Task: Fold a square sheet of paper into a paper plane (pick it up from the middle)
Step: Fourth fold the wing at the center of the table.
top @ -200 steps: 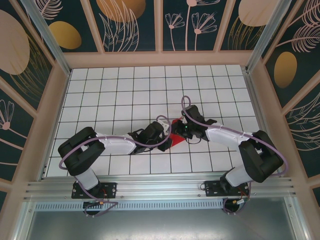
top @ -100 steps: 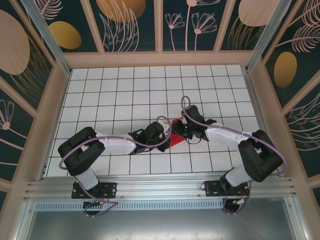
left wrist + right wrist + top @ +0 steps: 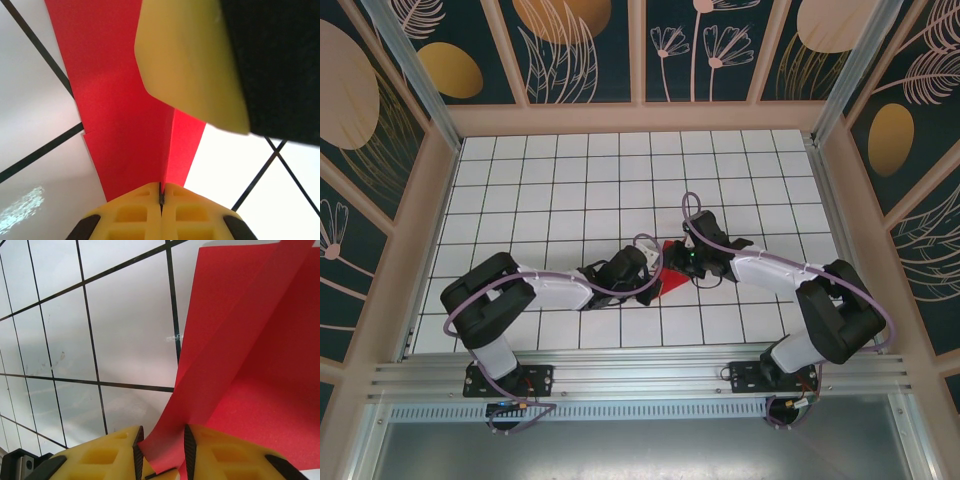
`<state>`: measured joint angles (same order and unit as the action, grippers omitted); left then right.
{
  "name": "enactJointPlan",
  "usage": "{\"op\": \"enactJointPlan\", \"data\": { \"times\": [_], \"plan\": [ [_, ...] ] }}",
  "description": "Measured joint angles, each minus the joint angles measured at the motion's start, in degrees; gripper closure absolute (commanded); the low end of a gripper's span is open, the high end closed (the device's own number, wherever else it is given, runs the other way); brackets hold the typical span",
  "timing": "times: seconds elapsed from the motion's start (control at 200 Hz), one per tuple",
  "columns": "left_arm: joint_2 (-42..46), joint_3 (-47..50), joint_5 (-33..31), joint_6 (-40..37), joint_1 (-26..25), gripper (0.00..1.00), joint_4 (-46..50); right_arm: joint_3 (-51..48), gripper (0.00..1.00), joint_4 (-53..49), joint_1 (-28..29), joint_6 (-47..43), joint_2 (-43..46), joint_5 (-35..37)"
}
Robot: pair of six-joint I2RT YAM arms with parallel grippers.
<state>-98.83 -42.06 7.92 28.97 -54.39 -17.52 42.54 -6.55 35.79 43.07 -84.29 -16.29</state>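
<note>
The square sheet of paper (image 3: 667, 278) is bright red and creased into folded layers, lying on the tiled floor between my two grippers. My left gripper (image 3: 647, 284) comes in from the left. In the left wrist view, my left gripper (image 3: 161, 189) is shut on an upright crease of the paper (image 3: 125, 100). One yellow finger (image 3: 190, 65) of the right gripper hangs close above the paper. My right gripper (image 3: 681, 262) meets the paper from the right. In the right wrist view, the jaws of my right gripper (image 3: 161, 442) stand apart, with a curled flap of the paper (image 3: 250, 355) between them.
The white tiled floor (image 3: 570, 190) with black grid lines stretches behind and to both sides of the paper. Pink-framed patterned walls (image 3: 640, 115) close it in at the back and sides. A metal rail (image 3: 640, 375) with the arm bases runs along the near edge.
My left gripper has closed on the paper's crease. The right gripper and both arms have hardly moved.
</note>
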Motion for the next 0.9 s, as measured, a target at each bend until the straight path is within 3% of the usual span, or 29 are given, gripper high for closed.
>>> {"op": "enactJointPlan", "data": {
  "times": [0.29,0.395,0.686,0.901],
  "plan": [
    [-0.2,3.5,5.3,3.3,2.2,1.00,-7.2,0.0,0.51,-2.1,-0.1,-2.3,2.2,1.7],
    [-1.2,4.5,7.6,4.7,3.0,1.00,-10.5,-0.2,0.50,-2.6,-0.1,-2.6,4.6,2.0],
    [-3.7,6.5,12.9,8.2,4.3,1.00,-17.1,-4.2,0.85,-0.1,-1.6,-3.4,9.1,-0.5],
    [-4.1,6.6,15.1,9.6,4.6,0.99,-19.5,-4.9,0.87,4.1,-1.7,-3.3,5.4,-4.2]
  ]
}}
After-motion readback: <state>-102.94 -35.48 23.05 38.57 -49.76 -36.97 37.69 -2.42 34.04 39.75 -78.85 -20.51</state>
